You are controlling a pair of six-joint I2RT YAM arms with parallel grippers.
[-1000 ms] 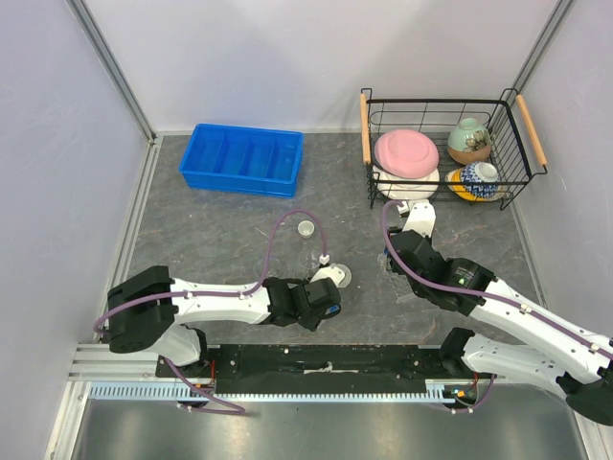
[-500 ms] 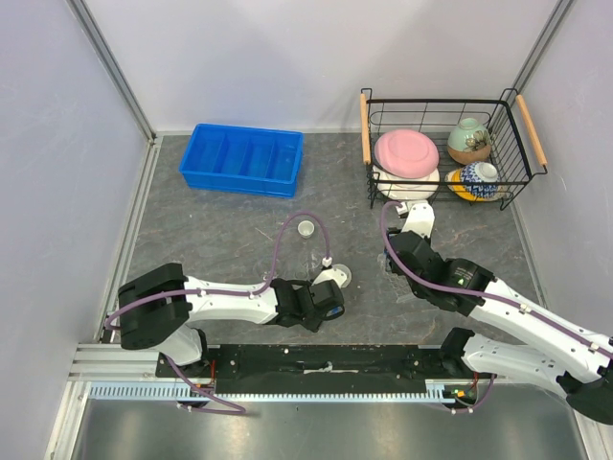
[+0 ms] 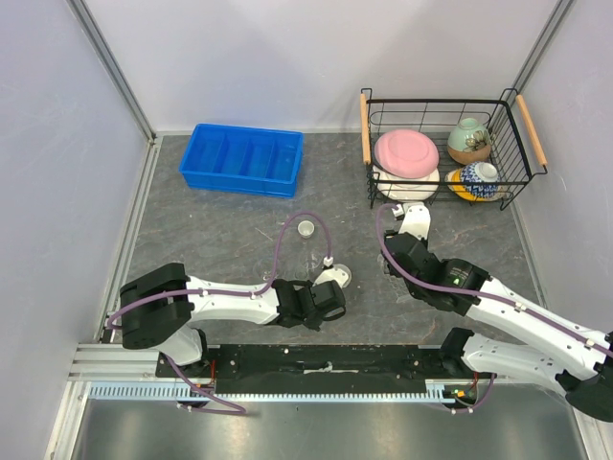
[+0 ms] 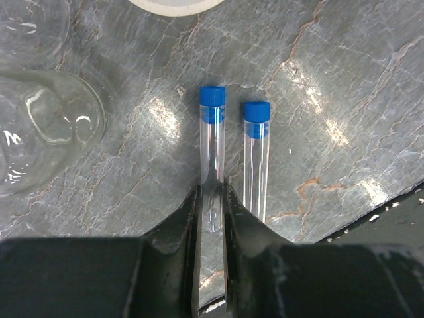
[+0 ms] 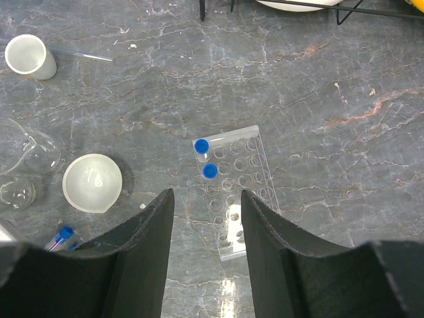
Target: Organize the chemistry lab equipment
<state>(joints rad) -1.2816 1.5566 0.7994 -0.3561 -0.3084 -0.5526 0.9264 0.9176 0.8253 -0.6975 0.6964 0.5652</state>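
Your left jaws pinched on bottom end of tube [image 4: 212,152], flat on desk [image 4: 331,79] left of rack [image 5: 242,185]; long axis in line with jaws, cap [image 4: 212,96] pointing away, twin tube [image 4: 256,159] just beside. Your right jaws spread, empty, above rack

Clear glossy tube [image 4: 212,162] lies on polished marbled tabletop [image 4: 344,73].

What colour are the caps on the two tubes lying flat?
Blue caps on both tubes, clearest in left wrist view.
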